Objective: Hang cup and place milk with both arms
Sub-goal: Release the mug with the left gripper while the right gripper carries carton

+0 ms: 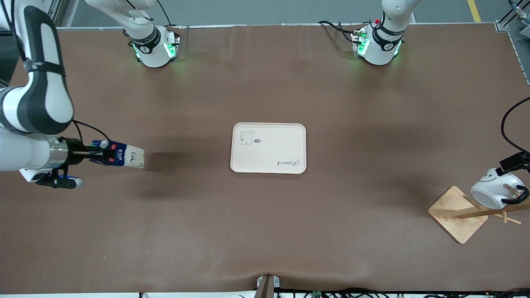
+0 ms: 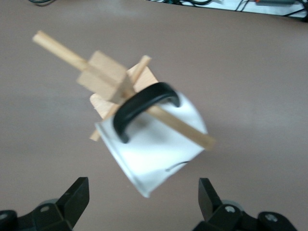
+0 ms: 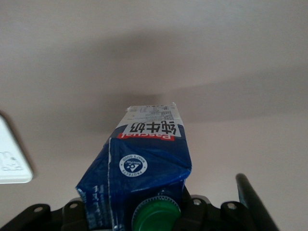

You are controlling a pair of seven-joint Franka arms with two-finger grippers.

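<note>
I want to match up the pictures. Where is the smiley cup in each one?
Front view: the cup hangs by its handle on the wooden rack, at the left arm's end of the table, with the left gripper just above it.
Left wrist view: the cup fills the middle, its handle looped over a rack peg, between the open fingers.
Right wrist view: not in it.
Shared landmark: the wooden rack.

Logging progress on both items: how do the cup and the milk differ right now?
The cup hangs by its handle on the wooden rack's peg, released; the milk is gripped in the air. The left gripper is open; the right gripper is shut. Neither is on the tray.
</note>
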